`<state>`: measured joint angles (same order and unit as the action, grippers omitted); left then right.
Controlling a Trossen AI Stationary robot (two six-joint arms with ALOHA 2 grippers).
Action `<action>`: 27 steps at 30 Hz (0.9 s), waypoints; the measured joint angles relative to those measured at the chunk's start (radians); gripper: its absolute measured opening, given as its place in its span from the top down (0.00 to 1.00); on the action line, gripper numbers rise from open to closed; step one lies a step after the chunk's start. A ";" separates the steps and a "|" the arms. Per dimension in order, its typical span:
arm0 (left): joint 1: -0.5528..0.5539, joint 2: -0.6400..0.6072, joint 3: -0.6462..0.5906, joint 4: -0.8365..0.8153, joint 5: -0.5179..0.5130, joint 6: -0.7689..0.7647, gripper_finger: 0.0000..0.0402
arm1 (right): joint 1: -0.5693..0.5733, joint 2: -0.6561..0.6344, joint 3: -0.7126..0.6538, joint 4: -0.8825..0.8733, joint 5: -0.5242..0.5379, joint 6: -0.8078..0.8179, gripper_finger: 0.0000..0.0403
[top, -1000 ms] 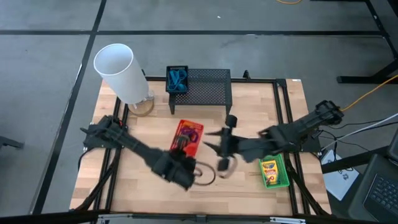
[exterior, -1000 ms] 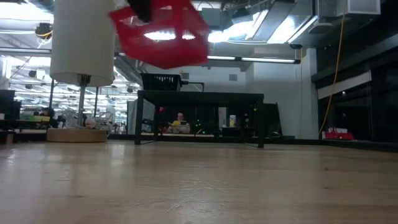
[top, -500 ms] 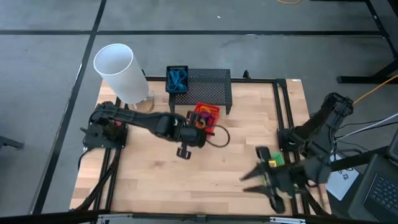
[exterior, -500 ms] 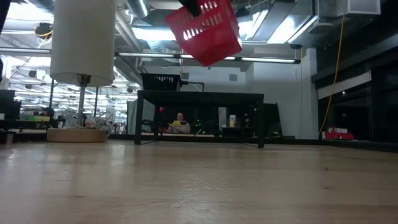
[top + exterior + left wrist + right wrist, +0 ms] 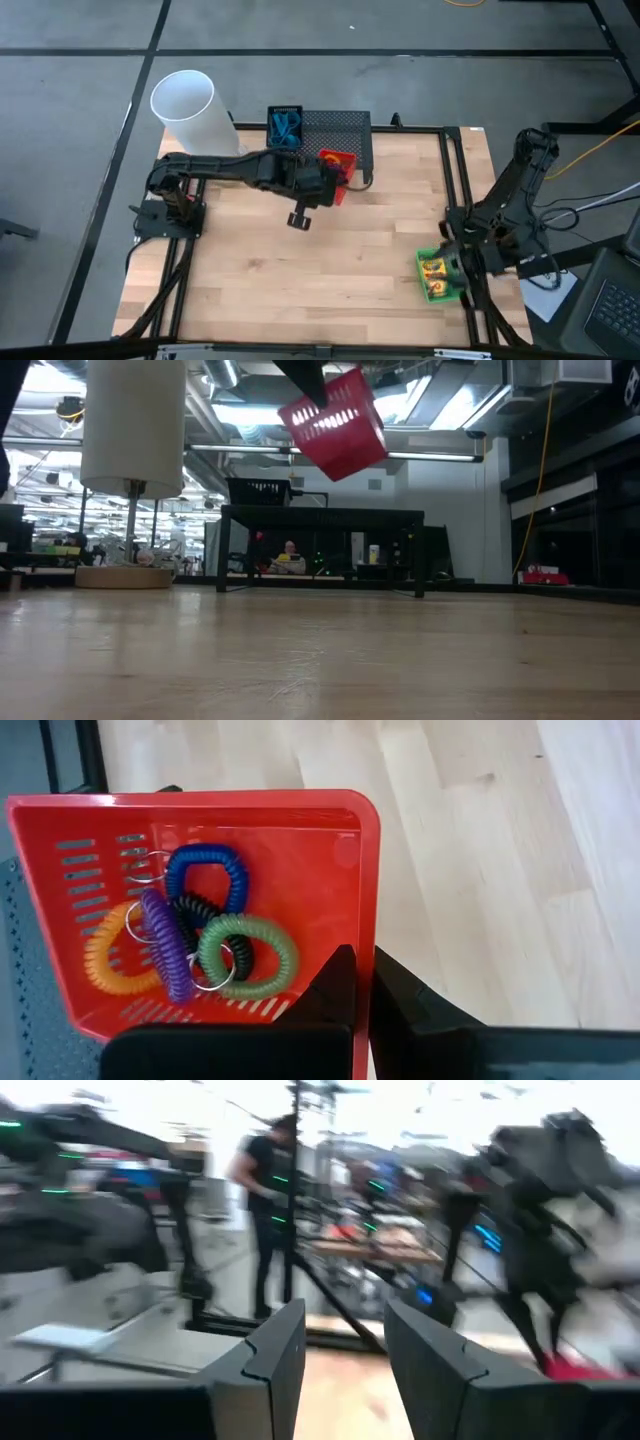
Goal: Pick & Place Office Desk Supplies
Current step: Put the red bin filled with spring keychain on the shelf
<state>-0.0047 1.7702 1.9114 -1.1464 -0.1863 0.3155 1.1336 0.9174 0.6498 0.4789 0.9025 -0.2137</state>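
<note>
The left gripper (image 5: 322, 190), closed on the red basket (image 5: 337, 164) of loops (image 5: 190, 935), carries it above the far tabletop (image 5: 330, 270), not yet placed, while the right gripper (image 5: 345, 1370) stands part open and empty

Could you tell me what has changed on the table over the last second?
The left gripper, shut on the red basket, carried it from mid-table back to the black stand. The right gripper withdrew to the green basket. White cylinder unchanged.

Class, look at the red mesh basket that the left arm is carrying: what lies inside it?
Inside the red basket lie coiled loops: blue, orange, purple, green and black. The loops overlap, but the slotted floor beneath them still shows.
</note>
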 joint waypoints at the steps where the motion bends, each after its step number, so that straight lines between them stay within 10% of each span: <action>1: 0.008 0.000 0.000 0.005 0.009 0.002 0.99 | 0.003 -0.012 -0.018 0.000 0.044 0.026 0.66; 27: 0.246 0.000 0.000 0.118 -0.008 0.055 0.99 | 0.003 -0.036 -0.045 0.019 -0.106 -0.127 0.66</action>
<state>0.2413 1.7706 1.9114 -1.0280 -0.1945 0.3707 1.1362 0.8814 0.6044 0.4979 0.7963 -0.3411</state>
